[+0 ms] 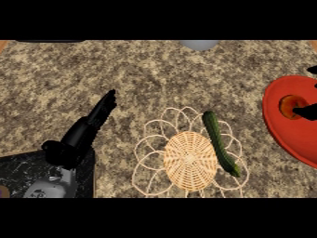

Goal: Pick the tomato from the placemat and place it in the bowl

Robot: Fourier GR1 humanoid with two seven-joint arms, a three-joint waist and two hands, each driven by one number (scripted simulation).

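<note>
The tomato (290,106), orange-red, lies inside the red bowl (305,144) at the right edge of the head view. My right hand (316,111) comes in from the right edge over the bowl. One of its fingers reaches the tomato's side, and the others are spread straight above it, apart from it. The woven placemat (188,160), a tan disc with a looped flower border, sits in the lower middle. My left hand (85,130) rests at the lower left, fingers straight and pointing up and to the right, holding nothing.
A long green cucumber (219,142) lies along the placemat's right side. A pale grey object (199,44) shows at the top edge and a dark one (51,41) at the top left. A black marbled slab (9,172) fills the lower left corner.
</note>
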